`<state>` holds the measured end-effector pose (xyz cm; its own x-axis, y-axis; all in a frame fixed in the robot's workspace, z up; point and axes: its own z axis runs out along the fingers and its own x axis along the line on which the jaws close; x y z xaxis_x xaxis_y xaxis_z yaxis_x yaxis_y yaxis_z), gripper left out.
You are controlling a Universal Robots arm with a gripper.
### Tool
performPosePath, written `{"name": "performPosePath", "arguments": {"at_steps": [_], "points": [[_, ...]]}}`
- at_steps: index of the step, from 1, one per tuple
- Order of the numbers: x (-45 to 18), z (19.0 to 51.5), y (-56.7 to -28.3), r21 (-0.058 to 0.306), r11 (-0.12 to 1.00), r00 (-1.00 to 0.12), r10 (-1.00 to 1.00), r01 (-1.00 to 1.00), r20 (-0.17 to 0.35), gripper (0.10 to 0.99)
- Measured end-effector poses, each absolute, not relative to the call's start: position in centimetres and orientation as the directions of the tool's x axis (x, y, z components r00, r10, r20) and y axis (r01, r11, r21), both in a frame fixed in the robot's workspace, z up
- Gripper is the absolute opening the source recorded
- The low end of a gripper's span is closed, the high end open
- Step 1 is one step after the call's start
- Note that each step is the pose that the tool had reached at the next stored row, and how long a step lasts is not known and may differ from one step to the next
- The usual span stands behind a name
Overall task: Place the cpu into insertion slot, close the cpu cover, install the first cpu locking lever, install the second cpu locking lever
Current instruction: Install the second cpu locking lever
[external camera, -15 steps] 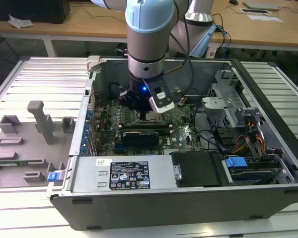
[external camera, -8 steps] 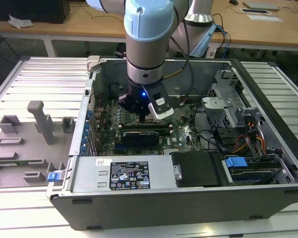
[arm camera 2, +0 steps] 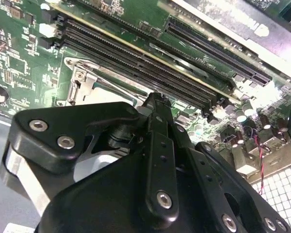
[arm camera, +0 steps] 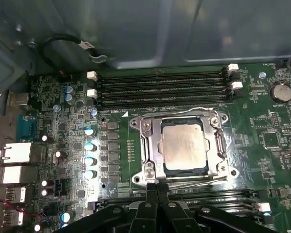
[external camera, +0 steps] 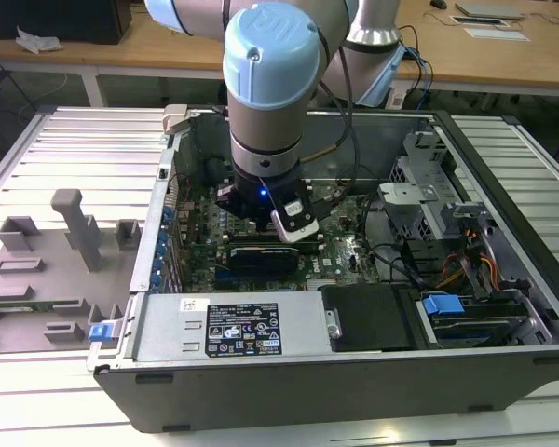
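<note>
Ribbed metal table (external camera: 65, 149) carrying an open grey computer case (external camera: 354, 372), glossy green motherboard (arm camera: 262, 121) lying inside, dull silver cpu (arm camera: 183, 146) sitting in its socket under the closed cpu cover (arm camera: 153, 145) (thin grey frame), black jaws (arm camera: 156, 190) hovering together just beside it.

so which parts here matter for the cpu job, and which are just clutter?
Job:
dull silver square cpu, seated in the socket
grey metal cpu cover frame, down around it
thin wire locking levers
black gripper, jaws together

Lying about:
long black memory slots
blue-handled drive bay
grey plastic fixtures
</note>
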<state>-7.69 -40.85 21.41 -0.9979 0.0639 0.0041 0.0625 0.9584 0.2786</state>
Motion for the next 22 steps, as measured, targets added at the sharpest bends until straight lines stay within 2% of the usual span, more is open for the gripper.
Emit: {"name": "performPosePath", "arguments": {"at_steps": [10,22], "points": [[-8.7,20.6,-40.9,0.3,0.952,-0.998,0.064,0.063,0.005,0.106],[-9.0,20.4,-40.3,0.3,0.952,-0.998,0.064,0.063,0.006,0.106]]}}
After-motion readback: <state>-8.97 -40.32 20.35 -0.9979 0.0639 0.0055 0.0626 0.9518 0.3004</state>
